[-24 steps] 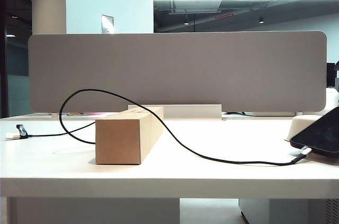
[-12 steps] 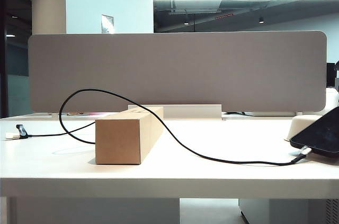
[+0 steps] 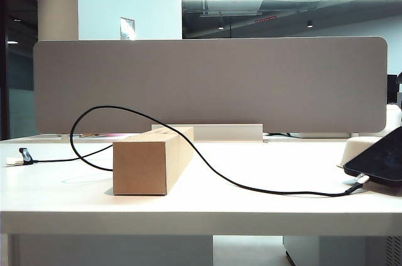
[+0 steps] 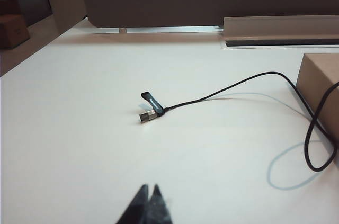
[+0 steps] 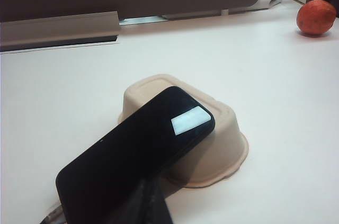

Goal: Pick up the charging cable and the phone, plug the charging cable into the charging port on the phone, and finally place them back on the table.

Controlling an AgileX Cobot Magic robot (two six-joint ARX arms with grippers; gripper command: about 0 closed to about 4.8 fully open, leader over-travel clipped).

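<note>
Nothing has moved on the table [image 3: 207, 206] since the earlier exterior pictures: the charging cable [image 3: 207, 164] keeps its loop over the cardboard box [image 3: 151, 160], and its silver plug sits at the lower edge of the phone [image 3: 379, 161], which leans on a white stand [image 3: 357, 149] at the right edge. No arm shows in this view.

From the left wrist, the left gripper [image 4: 149, 206] hangs with its jaws pressed together, empty. The cable's USB plug [image 4: 149, 113] lies on the table well ahead of the tips, apart from them.

From the right wrist, the right gripper [image 5: 151, 205] is also closed and holds nothing. The phone [image 5: 136, 158] rests tilted on the stand [image 5: 220, 142], just ahead of the tips. A red fruit [image 5: 316, 17] lies far beyond the stand, to the right.
</note>
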